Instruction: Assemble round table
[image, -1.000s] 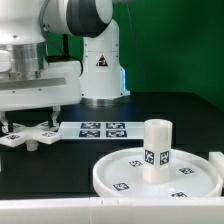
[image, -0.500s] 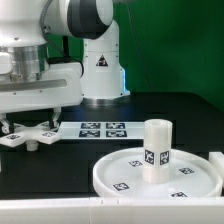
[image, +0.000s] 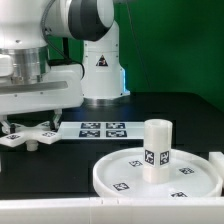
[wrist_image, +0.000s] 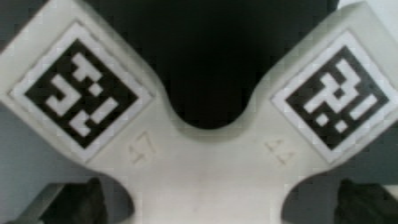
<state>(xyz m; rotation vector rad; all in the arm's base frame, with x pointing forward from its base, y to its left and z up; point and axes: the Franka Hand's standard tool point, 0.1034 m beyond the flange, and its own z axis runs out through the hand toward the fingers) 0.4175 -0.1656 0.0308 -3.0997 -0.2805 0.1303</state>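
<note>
Three white tagged parts sit on the black desk (image: 185, 115). At the exterior view's left, the cross-shaped base piece (image: 30, 135) lies under the hand (wrist_image: 214, 203). Its fingers (wrist_image: 68, 203) flank the piece; they are spread, not pinching. The marker board (image: 100, 128) is mid-desk. At right, the leg (image: 156, 148) stands upright on the round disc (image: 120, 172). The robot base (image: 100, 80) carries a warning-triangle sticker (image: 101, 63).

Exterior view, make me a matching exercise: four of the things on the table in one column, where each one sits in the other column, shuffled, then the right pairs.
Things:
1. cylinder leg
2. round disc
3. cross-shaped base
4. marker board

Places:
A. lying flat mid-scene, carrying nothing
B. far at the exterior view's left
C. standing upright on the disc
D. nearest the camera, toward the exterior view's right

Pairs: 1-C; 2-D; 3-B; 4-A
</note>
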